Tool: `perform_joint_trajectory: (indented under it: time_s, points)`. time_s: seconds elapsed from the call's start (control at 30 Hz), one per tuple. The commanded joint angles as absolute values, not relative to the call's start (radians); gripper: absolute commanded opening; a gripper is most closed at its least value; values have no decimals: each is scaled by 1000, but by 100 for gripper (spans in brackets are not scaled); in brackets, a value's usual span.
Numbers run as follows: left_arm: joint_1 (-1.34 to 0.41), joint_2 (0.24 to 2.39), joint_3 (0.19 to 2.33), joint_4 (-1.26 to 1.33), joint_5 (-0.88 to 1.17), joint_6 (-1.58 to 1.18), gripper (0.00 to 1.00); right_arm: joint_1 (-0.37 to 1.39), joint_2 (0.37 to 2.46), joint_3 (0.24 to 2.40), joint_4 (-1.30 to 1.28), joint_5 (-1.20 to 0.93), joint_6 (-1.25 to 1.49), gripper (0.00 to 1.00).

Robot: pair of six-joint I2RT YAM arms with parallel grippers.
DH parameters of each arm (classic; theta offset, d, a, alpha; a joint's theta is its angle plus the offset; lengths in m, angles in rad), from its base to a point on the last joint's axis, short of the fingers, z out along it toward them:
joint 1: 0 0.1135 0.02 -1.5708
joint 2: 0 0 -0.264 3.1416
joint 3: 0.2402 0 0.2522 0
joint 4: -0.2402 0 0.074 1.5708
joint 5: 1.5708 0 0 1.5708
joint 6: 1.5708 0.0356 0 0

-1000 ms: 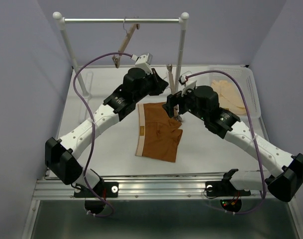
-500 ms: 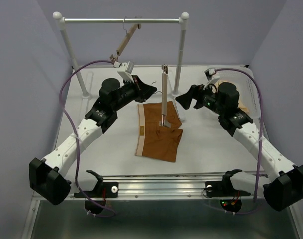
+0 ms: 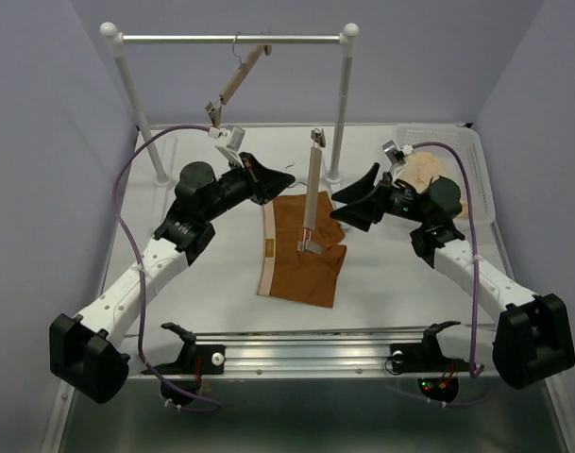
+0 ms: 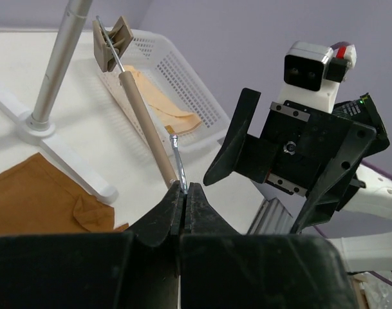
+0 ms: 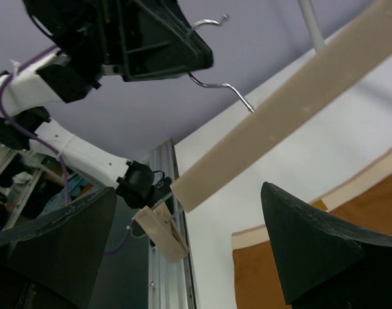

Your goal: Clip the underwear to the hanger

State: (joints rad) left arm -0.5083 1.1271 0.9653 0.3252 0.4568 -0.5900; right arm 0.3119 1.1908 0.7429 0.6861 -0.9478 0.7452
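Lavender walls ring the white surface [image 3: 202, 283] as the left gripper [image 4: 185, 193] pinches its jaws shut on the thin wire hook [image 4: 177, 151] of the hanger [image 4: 144, 122]. The hanger stands tilted, its lower clip [image 3: 309, 245] over the underwear [image 3: 296, 264], which lies flat at mid-surface. The right gripper [image 5: 187, 193] hovers just beside the wooden bar, jaws spread wide and empty. Whether the clip has bitten cloth cannot be told. The step likely calls for a steady hook while the right jaws close on the hanger.
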Motion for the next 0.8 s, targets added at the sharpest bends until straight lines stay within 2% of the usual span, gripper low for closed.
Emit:
perform_joint_trajectory:
  time_s: [0.0,0.1,0.33,0.77]
  points:
    - [-503,1085,951,468,545,-635,0,314,1204,724,1037,-1028,909,100]
    - [-503,1074,930,503,561,-660,0,314,1250,741,1062,-1035,928,100]
    - [-503,1054,885,581,594,-727,0,314,1302,785,930,-996,864,100]
    - [-505,1051,844,646,615,-764,0,390,1388,848,1063,-950,982,98]
